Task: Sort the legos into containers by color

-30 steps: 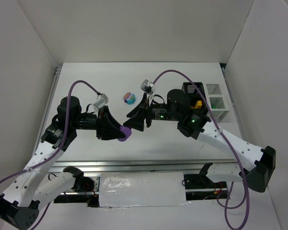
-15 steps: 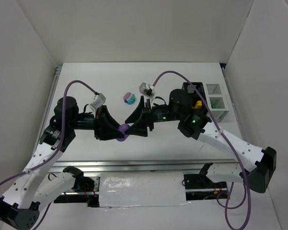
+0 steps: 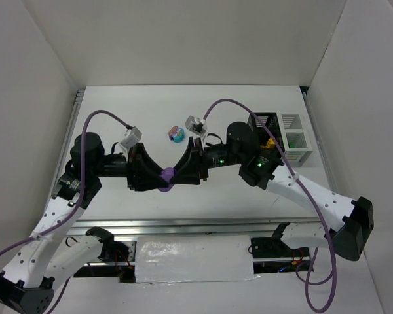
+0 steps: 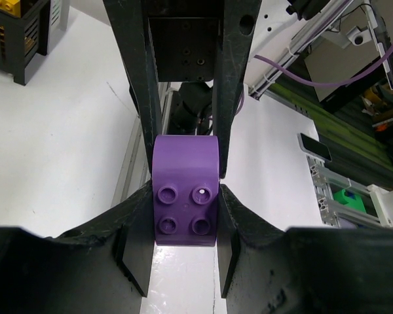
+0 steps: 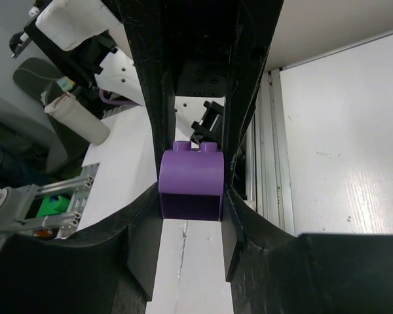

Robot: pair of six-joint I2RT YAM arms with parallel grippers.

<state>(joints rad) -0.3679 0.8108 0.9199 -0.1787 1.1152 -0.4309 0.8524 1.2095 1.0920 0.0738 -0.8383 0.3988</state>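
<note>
A purple lego [image 3: 165, 175] hangs above the table's front middle, between both grippers. My left gripper [image 3: 160, 179] is shut on it; in the left wrist view my gripper [image 4: 185, 219] has its fingers pressed on both sides of the studded brick [image 4: 185, 173]. My right gripper [image 3: 172, 174] comes from the other side and also clamps the lego. In the right wrist view my gripper [image 5: 191, 199] grips the hollow underside end [image 5: 191, 180]. A small teal and pink lego pile [image 3: 177, 135] lies behind. The containers stand at the right: a black bin [image 3: 264, 122] and two white bins [image 3: 293, 122].
A yellow lego [image 3: 270, 141] shows in a bin beside the right arm, and the black bin [image 4: 13, 39] holding a yellow lego shows in the left wrist view. The metal rail [image 3: 183, 226] runs along the table's near edge. White walls enclose three sides.
My right gripper has moved slightly toward the front and closed its fingers round the purple lego. The left gripper has kept hold and barely moved.
</note>
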